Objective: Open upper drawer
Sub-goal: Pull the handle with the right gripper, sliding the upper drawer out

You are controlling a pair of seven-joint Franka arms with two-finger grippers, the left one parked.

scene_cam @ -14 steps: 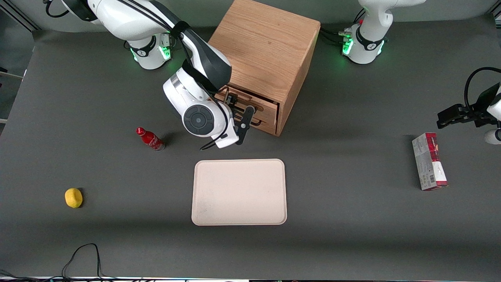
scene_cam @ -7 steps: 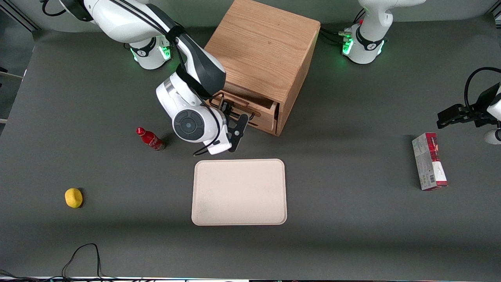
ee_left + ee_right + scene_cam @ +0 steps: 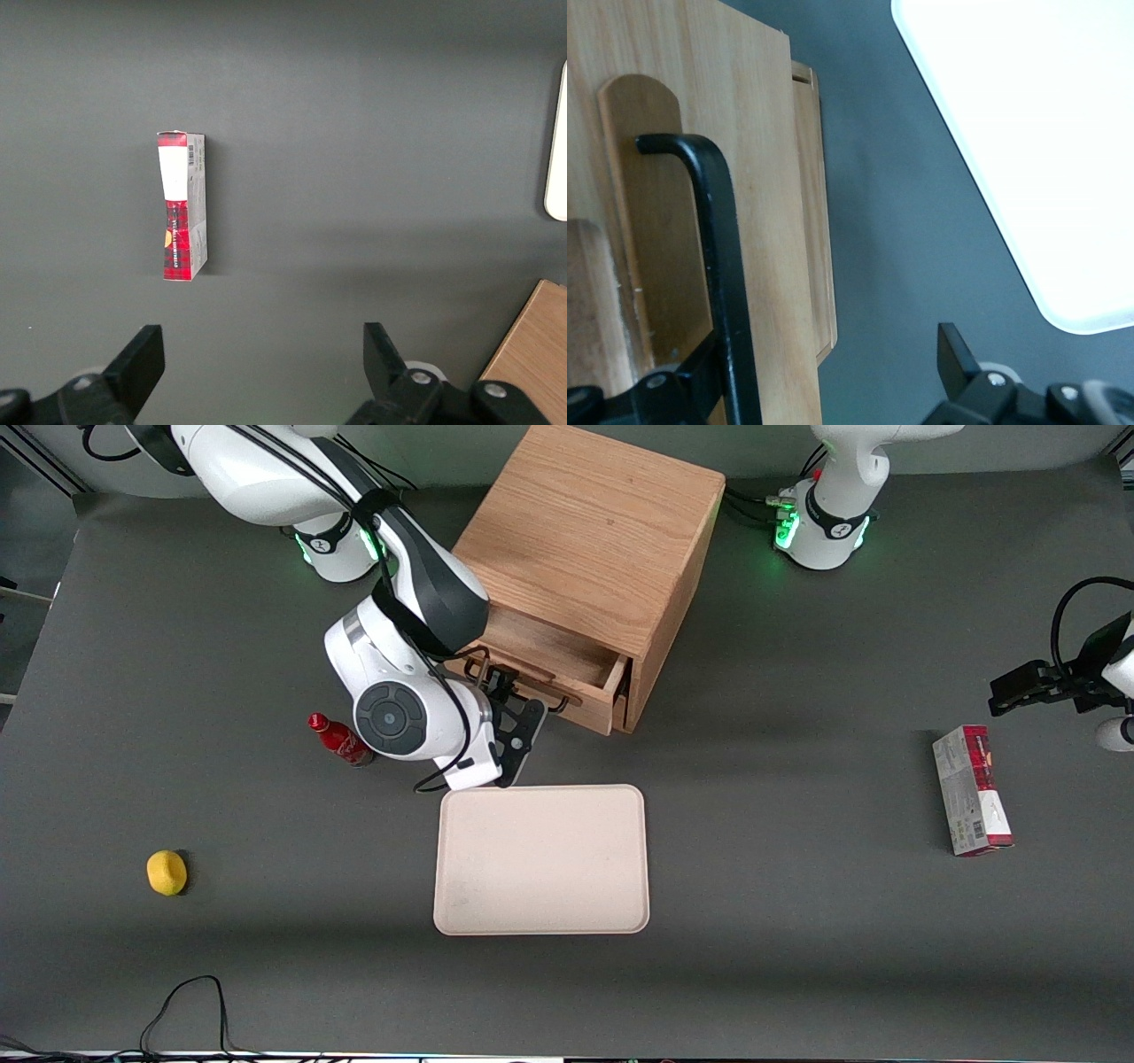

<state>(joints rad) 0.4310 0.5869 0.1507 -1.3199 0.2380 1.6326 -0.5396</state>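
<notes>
At the cabinet (image 3: 592, 558) front, the upper drawer (image 3: 556, 669) stands partly pulled out. Its black bar handle (image 3: 725, 266) runs lengthwise between the spread fingers of the gripper (image 3: 514, 722), which hook rather than pinch it, so I'd judge pulling straight away from the cabinet comes next.

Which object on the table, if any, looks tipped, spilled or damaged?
None; the red bottle stands upright. The drawer is partly out, as intended. Nothing looks spilled or broken.
</notes>
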